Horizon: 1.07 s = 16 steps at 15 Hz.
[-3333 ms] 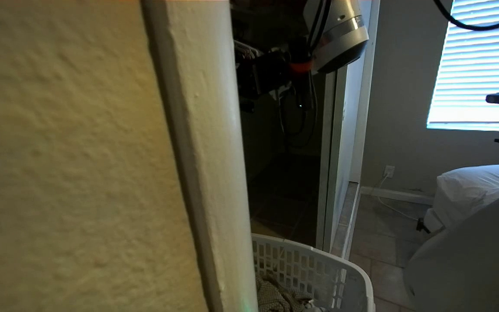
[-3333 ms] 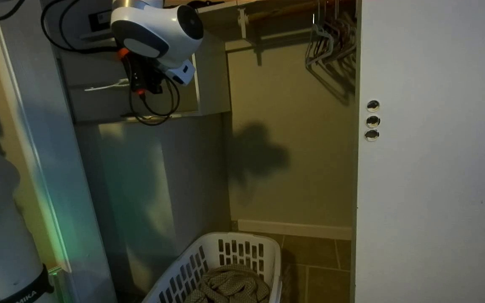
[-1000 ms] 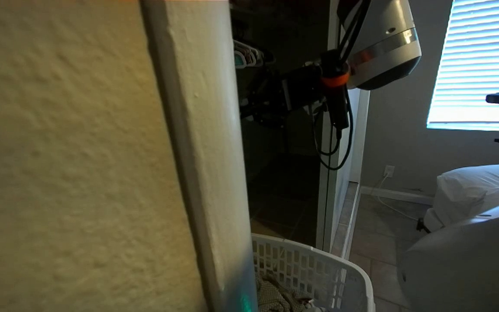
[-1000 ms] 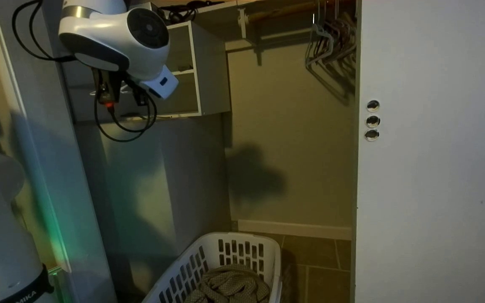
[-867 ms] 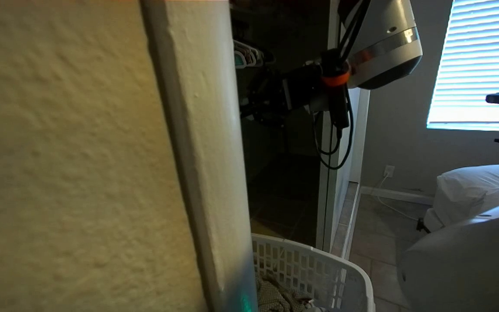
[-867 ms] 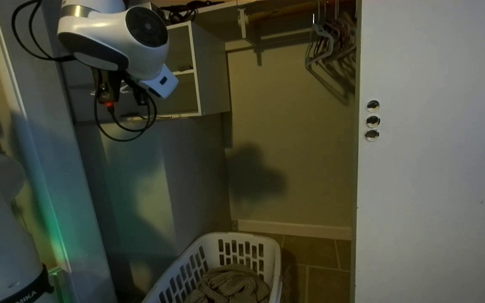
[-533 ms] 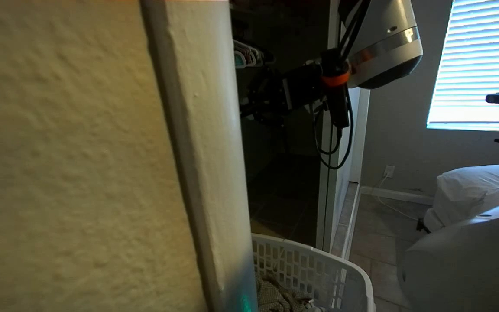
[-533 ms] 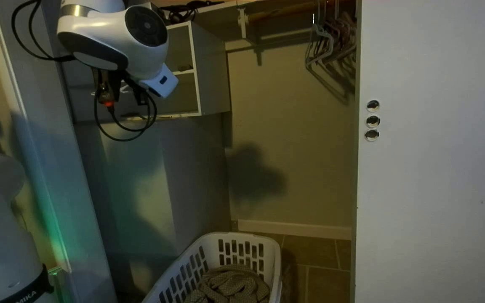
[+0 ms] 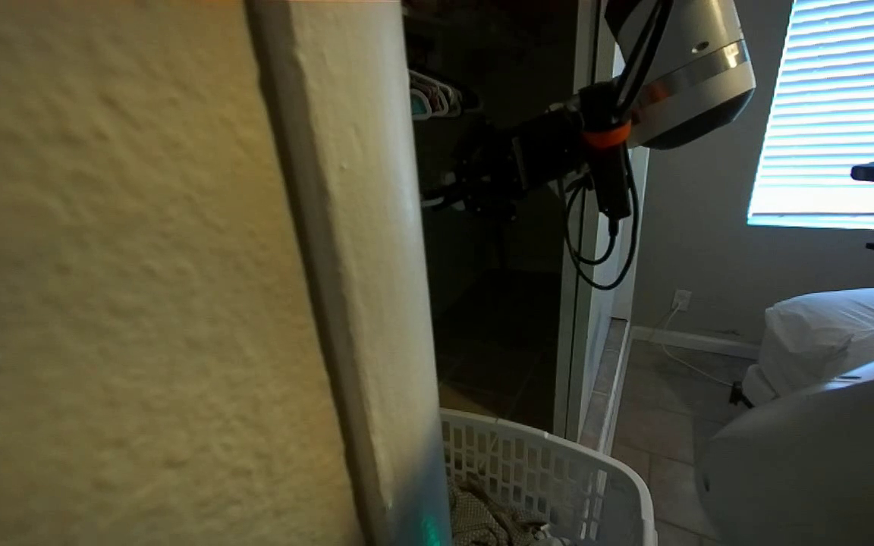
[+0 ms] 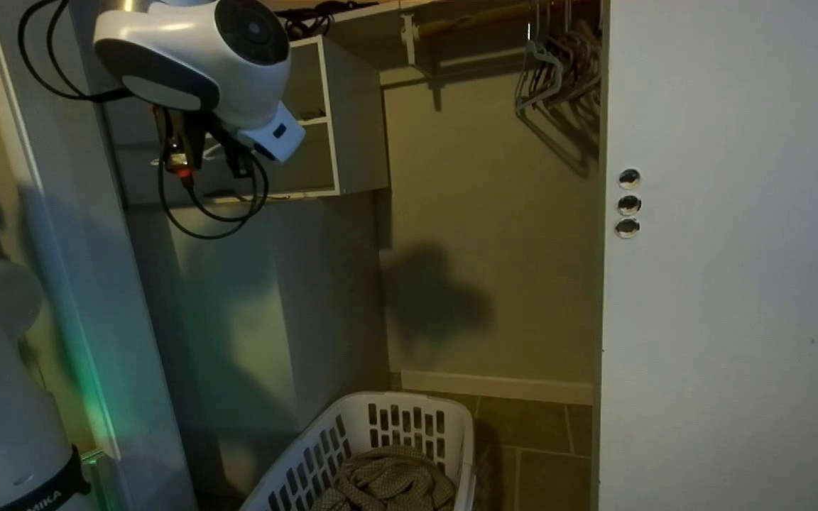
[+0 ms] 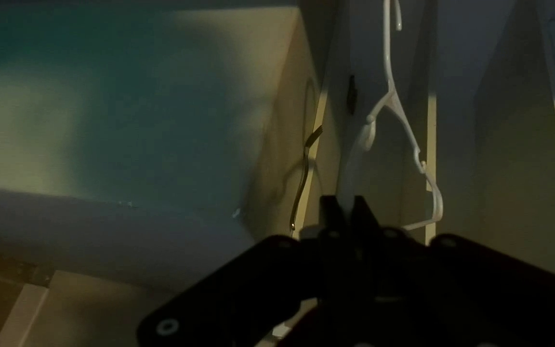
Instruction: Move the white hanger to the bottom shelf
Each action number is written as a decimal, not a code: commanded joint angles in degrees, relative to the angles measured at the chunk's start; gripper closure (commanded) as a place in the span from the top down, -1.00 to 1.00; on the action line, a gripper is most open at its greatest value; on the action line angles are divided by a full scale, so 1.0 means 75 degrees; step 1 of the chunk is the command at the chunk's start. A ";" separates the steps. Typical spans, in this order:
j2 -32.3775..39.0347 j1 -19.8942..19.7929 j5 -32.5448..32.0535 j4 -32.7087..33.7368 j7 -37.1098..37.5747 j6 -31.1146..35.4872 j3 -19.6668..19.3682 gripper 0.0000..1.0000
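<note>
Count 1 white door (image 10: 728,284) at picture R in an exterior view, w/ long vert. edge. Count 1 blind-covered window (image 9: 835,136) at picture R in an exterior view. Count 1 shelf unit (image 10: 359,128), 2 compartments (image 10: 315,157) showing, stacked, w/ pale front edges. Count 1 arm (image 10: 167,53), seen in both exterior views, partly hiding unit. Count 1 rail (image 10: 480,21) up high, b/w unit & door. Count 1 basket (image 10: 460,419) below, holding 1 cloth heap (image 10: 395,479); note tall gap from rim up to bottom shelf (image 10: 313,194), & strip of tile floor (image 10: 544,475) b/w basket & door. See several hangers (image 10: 547,81) on rail, overlapping, can't get exact no.; well apart from arm, w/ stretch of wall (image 10: 487,213) b/w.

Count 1 white hanger (image 11: 392,99), right at the claw (image 11: 345,206), hook toward top of wrist view, a shoulder crossing mid-shelf edge (image 11: 431,127), rest over lower compartment; can't tell inside vs. in front. Find claw's fingertips (image 11: 365,217) nearly together, clamped on hanger; grip pt. dim & blurred. See 1 thin strip (image 11: 303,178) crossing bottom-shelf edge, near claw in wrist view. See 1 small dark item (image 10: 312,114) in upper compartment, too dim to ID. Count 3 round fittings (image 10: 628,205), stacked, just beside door edge.
</note>
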 commanded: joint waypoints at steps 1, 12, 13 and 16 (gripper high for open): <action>0.0558 -0.0154 -0.0444 0.0500 -0.0039 -0.0428 -0.0405 -0.96; 0.1446 -0.0287 -0.1237 0.1189 -0.0104 -0.1407 -0.0828 -0.96; 0.1452 -0.0278 -0.1167 0.1191 -0.0171 -0.1343 -0.0814 -0.96; 0.1456 -0.0173 -0.0704 0.1162 -0.0541 -0.1225 -0.0807 -0.96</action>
